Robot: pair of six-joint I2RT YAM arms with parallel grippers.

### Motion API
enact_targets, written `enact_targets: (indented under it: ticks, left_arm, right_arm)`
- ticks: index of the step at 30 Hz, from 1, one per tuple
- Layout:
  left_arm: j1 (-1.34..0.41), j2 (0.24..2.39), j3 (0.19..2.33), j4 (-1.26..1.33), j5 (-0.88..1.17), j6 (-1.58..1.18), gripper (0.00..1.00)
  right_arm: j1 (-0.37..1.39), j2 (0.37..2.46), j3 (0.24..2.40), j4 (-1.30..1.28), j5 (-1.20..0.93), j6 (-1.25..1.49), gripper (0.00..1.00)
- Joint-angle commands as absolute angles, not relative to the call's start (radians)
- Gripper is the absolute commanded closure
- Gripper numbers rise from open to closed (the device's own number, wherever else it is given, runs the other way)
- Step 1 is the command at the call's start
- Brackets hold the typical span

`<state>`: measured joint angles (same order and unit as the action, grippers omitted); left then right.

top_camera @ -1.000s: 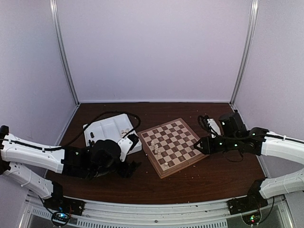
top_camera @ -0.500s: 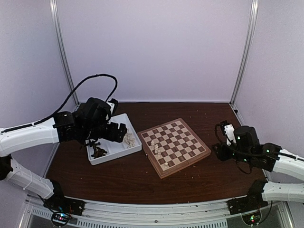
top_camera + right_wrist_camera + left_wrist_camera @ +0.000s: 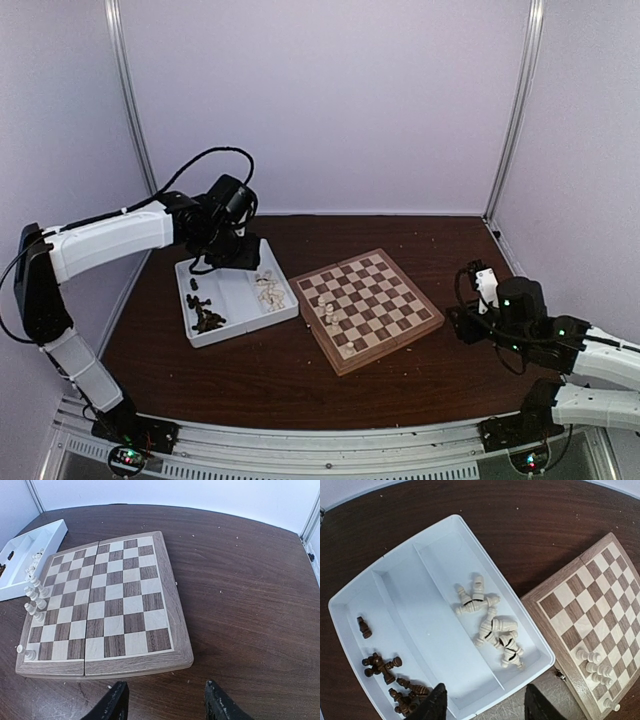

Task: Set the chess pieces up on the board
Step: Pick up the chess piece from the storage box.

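Observation:
The board point(image 3: 367, 303) lies mid-table, its squares bare except for several cream chess pieces point(image 3: 328, 313) standing along its left edge; they also show at the board's left side point(image 3: 34, 596) in the right wrist view. More cream pieces point(image 3: 492, 624) and dark brown pieces point(image 3: 386, 666) lie in the white tray point(image 3: 228, 322). My left gripper point(image 3: 212, 258) hangs above the tray's back end. It is open point(image 3: 485, 707) and holds nothing. My right gripper point(image 3: 462, 323) hovers low to the right of the board, open point(image 3: 165, 705) and holding nothing.
The white tray point(image 3: 540, 655) has three long compartments and sits just left of the board point(image 3: 590, 615), almost touching it. Small crumbs dot the dark wooden table point(image 3: 250, 580). White walls and metal posts close in the back and sides.
My left arm rose from the front of the tray and swung to its back end. My right gripper drew back from the board's right corner toward the near right.

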<state>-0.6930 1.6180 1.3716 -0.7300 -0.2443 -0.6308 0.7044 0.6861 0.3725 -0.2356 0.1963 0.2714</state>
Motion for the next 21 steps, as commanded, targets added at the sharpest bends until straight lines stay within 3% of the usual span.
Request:
enact_targets:
  ticks: [1, 8, 21]
  left_arm:
    - [-0.633, 1.702, 1.461, -0.783, -0.115, -0.494, 0.52]
    - [-0.598, 1.984, 1.706, -0.947, -0.153, -0.378, 0.65]
    - [-0.543, 2.238, 1.919, -0.961, -0.109, -0.324, 0.63]
  right_arm:
    - [0.699, 0.676, 0.355, -0.191, 0.21, 0.268, 0.46]
    - [0.701, 0.756, 0.38, -0.187, 0.194, 0.264, 0.45]
    - [0.703, 0.757, 0.381, -0.186, 0.186, 0.261, 0.45]
